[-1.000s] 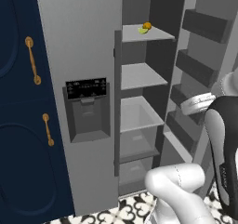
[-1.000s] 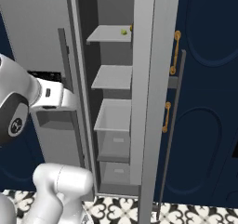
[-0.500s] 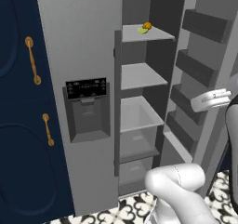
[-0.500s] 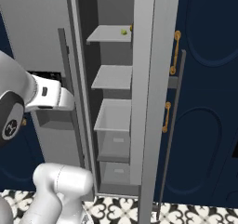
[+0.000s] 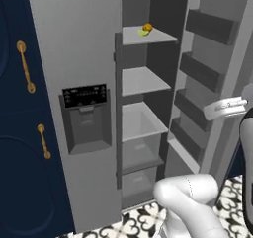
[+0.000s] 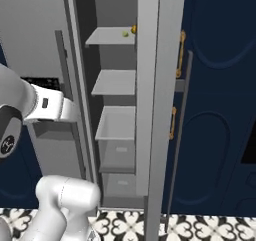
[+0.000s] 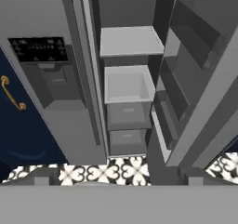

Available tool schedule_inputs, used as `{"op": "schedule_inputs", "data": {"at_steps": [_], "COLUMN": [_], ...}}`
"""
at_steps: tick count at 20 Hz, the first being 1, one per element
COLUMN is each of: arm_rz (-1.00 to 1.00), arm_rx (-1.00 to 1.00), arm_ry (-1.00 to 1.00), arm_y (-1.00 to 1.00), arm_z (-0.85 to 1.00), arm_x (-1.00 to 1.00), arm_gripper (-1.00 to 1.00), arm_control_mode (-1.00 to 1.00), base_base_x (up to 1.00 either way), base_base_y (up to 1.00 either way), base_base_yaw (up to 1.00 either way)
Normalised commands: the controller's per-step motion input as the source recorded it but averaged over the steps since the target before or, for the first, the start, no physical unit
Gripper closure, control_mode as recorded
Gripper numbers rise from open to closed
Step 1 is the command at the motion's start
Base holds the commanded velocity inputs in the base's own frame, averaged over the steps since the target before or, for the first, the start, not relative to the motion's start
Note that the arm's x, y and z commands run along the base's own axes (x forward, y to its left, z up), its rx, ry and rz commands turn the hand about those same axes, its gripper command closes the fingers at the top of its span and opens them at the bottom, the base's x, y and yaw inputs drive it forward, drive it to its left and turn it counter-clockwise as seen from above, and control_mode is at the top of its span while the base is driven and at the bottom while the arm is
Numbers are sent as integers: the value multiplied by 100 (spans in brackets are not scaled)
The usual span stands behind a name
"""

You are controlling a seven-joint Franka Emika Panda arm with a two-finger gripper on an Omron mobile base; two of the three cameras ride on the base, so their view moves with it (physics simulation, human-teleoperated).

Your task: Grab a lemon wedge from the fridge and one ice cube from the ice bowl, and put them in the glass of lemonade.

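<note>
One door open on the fridge (image 5: 84, 59) | lemon wedge (image 5: 143, 32) on top shelf, beside an orange piece | step — reach for wedge | gripper jaws fully spread, holding nothing | next — raise hand to top shelf, descend on wedge

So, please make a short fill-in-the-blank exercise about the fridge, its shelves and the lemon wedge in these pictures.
1. The right door of the fridge stands ____.
2. The lemon wedge lies on the ____ shelf in view.
3. The piece touching the wedge is ____ in colour.
4. The handles on the navy cupboard are ____-coloured.

Missing words: open; top; orange; brass
</note>
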Motion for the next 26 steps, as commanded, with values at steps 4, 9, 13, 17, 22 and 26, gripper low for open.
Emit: {"op": "schedule_inputs", "data": {"at_steps": [4,9,13,17,22,26], "arm_rz": [0,0,0,0,0,0], "arm_rx": [0,0,0,0,0,0], "arm_ry": [0,0,0,0,0,0], "arm_y": [0,0,0,0,0,0], "arm_z": [0,0,0,0,0,0], "arm_x": [0,0,0,0,0,0], "arm_gripper": [-100,-100,-100,-100,-100,-100], "arm_control_mode": [100,100,100,100,100,100], "base_base_x": [89,86,68,44,54,75], "base_base_y": [-6,-7,-30,-46,-12,-17], "base_base_yaw": [-2,0,0,3,0,-1]}}
